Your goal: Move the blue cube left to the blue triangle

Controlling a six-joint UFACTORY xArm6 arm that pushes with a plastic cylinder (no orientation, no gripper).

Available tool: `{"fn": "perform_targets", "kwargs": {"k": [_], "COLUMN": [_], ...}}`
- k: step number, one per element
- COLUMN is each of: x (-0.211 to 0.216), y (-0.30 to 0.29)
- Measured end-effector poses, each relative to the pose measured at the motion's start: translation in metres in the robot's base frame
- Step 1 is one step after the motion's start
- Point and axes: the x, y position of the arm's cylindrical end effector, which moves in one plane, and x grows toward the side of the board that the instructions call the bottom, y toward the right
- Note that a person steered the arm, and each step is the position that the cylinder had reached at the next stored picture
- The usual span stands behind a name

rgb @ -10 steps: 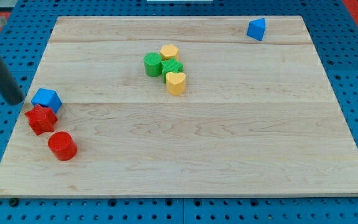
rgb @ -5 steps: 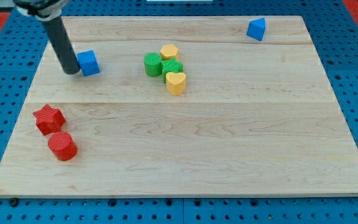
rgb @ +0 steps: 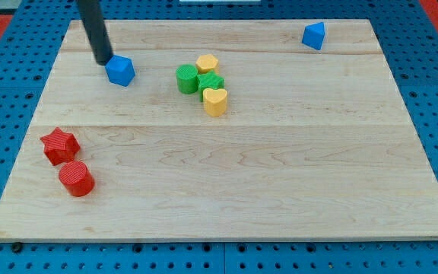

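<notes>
My tip (rgb: 103,59), the bottom end of the dark rod, holds nothing; it has no grabbing part. The small blue cube (rgb: 120,70) sits just beside it, at about 4 o'clock from the tip, near the wooden board's (rgb: 242,175) top left. The cube is turned so a corner points down the view; no side looks longer. The blue triangle block (rgb: 315,35) lies far off at the cube's 3 o'clock.
</notes>
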Motion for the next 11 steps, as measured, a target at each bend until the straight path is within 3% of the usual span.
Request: {"fn": "perform_targets", "kwargs": {"k": [1,3,7,8,10,11], "x": [0.043,0.02,-0.045,-0.05,-0.043,-0.015], "y": [-0.008,0.038,0.037,0.064,0.054,0.064]}}
